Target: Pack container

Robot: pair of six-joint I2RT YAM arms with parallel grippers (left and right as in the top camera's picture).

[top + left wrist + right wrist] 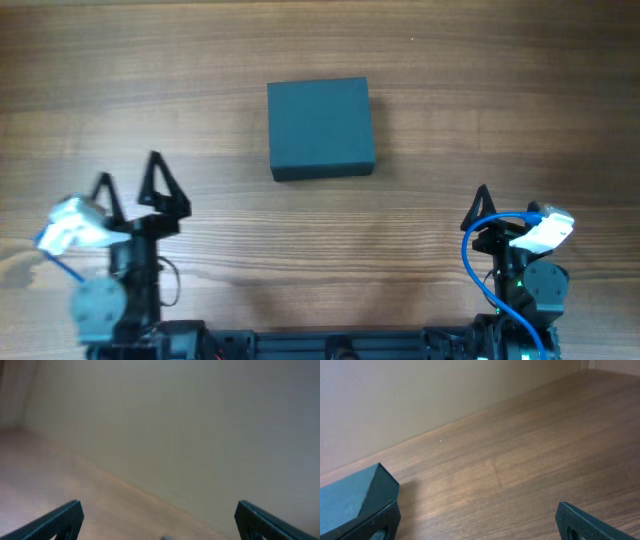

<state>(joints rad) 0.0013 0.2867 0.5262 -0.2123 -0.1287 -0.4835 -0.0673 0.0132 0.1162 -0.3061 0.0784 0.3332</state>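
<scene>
The container (pixel 320 128) is a dark teal-black square box that sits shut on the wooden table, at the middle towards the far side. One corner of it shows at the left edge of the right wrist view (pixel 350 495). My left gripper (pixel 128 185) is open and empty at the near left, well short of the box. In its wrist view (pixel 160 520) the fingers are wide apart over blurred table and wall. My right gripper (pixel 482 210) is at the near right, short of the box. Its fingers (pixel 480 522) are spread wide with nothing between them.
The wooden table (pixel 480 80) runs to a pale wall (pixel 420 395) at the far side. Blue cables hang by both wrists, one at the right arm (pixel 478 262). The arm bases stand at the near edge.
</scene>
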